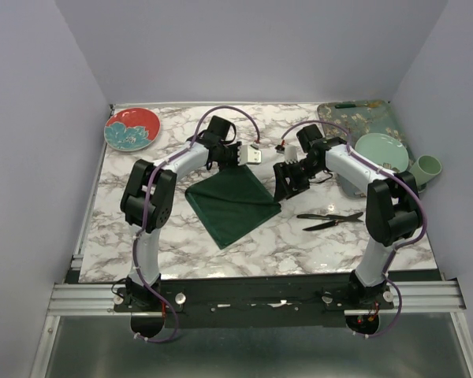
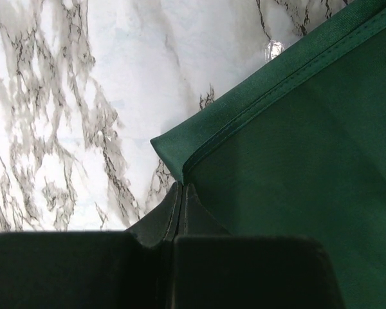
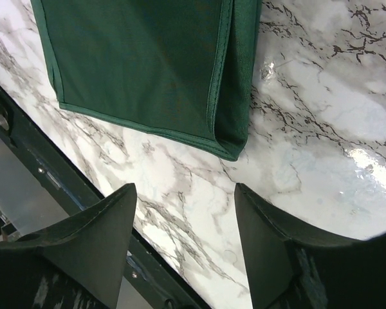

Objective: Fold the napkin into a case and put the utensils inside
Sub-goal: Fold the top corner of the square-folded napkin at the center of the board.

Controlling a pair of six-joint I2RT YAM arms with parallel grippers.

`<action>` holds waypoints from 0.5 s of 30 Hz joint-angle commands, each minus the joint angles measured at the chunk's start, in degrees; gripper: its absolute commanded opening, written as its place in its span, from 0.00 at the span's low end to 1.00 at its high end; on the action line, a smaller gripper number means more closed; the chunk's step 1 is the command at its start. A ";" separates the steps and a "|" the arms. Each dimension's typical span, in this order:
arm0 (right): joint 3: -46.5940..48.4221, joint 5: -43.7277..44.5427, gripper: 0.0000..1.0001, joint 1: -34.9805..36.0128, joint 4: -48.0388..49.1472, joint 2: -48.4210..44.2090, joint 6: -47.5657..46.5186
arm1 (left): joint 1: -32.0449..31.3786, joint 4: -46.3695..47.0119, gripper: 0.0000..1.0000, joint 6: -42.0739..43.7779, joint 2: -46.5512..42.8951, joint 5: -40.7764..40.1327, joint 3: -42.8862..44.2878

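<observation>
While the left gripper (image 2: 181, 188) sits shut at the napkin (image 2: 296, 167) corner, the right gripper (image 3: 184, 188) hangs wide open over the marble table (image 3: 309, 96).

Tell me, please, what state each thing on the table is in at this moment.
napkin: folded in layers, flat on the table.
utensils: lying together, outside the napkin.
left gripper: shut, tips at the napkin's corner.
right gripper: open, empty, beside the napkin.
red plate: flat, empty.
green plate: resting on the tray.
</observation>
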 commanded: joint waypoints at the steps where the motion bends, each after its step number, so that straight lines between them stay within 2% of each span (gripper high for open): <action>1: -0.13 1.21 0.74 -0.34 -1.42 -2.27 -1.84 | 0.32 0.94 0.00 0.15 1.73 -1.17 1.09; 4: -0.05 1.65 0.82 -0.26 -1.33 -3.24 -2.63 | 0.32 2.00 0.08 -2.12 1.73 -2.75 1.44; 7: 0.39 2.00 0.90 -0.34 -0.37 -4.90 -3.59 | 1.10 1.56 0.25 -6.60 -0.02 -3.63 3.89; 8: 0.57 2.00 0.91 -0.34 0.76 -5.43 -3.94 | 1.46 0.95 0.36 -11.14 -1.86 -3.37 4.68; 10: 0.92 1.22 0.94 -0.34 2.35 -7.62 -3.86 | 3.56 0.42 0.48 -16.69 -4.15 -2.84 7.05; 11: 1.18 0.69 0.96 -0.34 4.44 -8.42 -3.34 | 4.44 -0.54 0.62 -22.46 -6.51 -2.49 7.85; 13: 1.19 -0.28 0.99 -0.34 7.18 -10.96 -2.37 | 6.63 -1.34 0.73 -26.46 -9.33 -1.87 8.38; 14: 1.10 -0.54 1.00 -0.26 10.15 -11.76 -1.49 | 7.08 -1.60 0.92 -27.78 -12.48 -2.22 7.95; 15: 1.19 -0.72 1.00 -0.17 11.66 -12.72 -1.31 | 7.52 -1.52 0.99 -30.49 -14.25 -2.75 6.38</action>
